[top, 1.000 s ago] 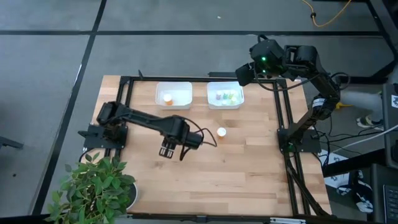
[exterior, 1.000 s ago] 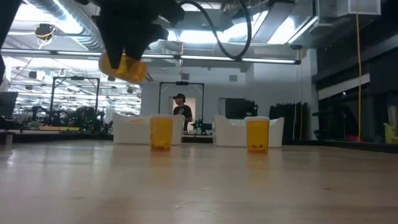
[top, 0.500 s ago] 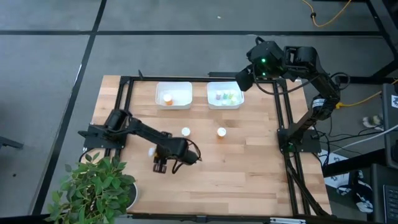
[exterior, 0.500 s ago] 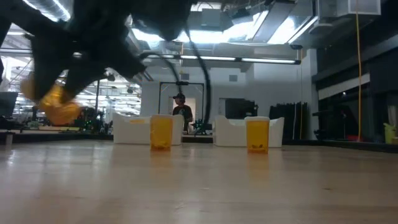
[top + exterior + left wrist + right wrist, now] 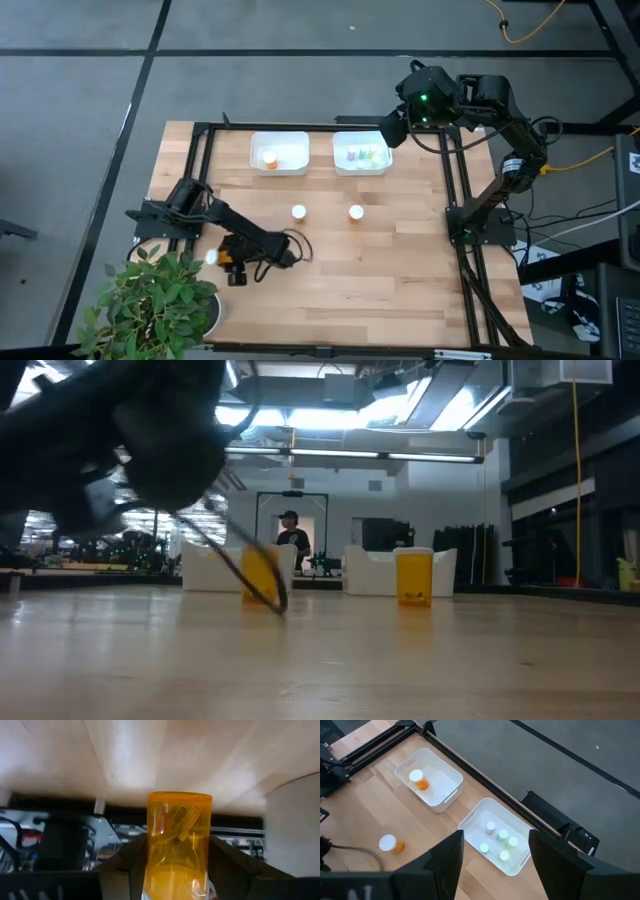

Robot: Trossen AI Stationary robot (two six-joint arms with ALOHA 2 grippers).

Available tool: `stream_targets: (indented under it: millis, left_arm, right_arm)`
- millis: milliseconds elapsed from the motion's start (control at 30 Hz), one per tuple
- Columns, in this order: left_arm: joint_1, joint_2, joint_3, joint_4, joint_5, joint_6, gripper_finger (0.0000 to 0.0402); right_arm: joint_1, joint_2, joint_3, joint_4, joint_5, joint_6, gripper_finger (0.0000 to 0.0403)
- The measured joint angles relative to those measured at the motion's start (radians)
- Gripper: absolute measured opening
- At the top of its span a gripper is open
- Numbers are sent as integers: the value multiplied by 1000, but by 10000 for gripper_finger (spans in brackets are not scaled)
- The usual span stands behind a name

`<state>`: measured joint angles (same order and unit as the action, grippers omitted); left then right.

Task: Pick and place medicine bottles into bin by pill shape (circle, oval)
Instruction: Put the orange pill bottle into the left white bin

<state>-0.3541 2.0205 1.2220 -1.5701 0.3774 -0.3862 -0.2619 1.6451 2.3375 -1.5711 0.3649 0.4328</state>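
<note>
High view: the left gripper [image 5: 232,274] sits near the table's [image 5: 400,260] front-left edge, two bottles [image 5: 298,211] stand mid-table, the left bin [image 5: 279,153] holds one orange bottle, the right bin [image 5: 362,154] holds several pale ones, and the right gripper [image 5: 392,125] hangs beside the right bin. Low view: two orange bottles [image 5: 413,577] stand before the bins. Wrist views: the left jaws pinch an orange bottle [image 5: 178,845] between both fingers [image 5: 122,865], while the right fingers [image 5: 442,865] stand spread with nothing between them.
</note>
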Motion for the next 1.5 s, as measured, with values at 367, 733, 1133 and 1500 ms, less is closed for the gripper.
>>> stream_targets:
  millis: [367,733,1133,1500]
  left_arm:
    - [-20,0,-114,-1,121,2,165]
    - [-6,0,-117,30,100,-1,165]
    - [-6,0,-117,48,114,-32,193]
    - [-6,0,-117,46,130,-44,227]
  right_arm:
    - [0,0,0,0,0,-17,224]
    - [0,0,0,0,0,-22,224]
    - [0,0,0,0,0,-48,224]
    - [0,0,0,0,0,-53,224]
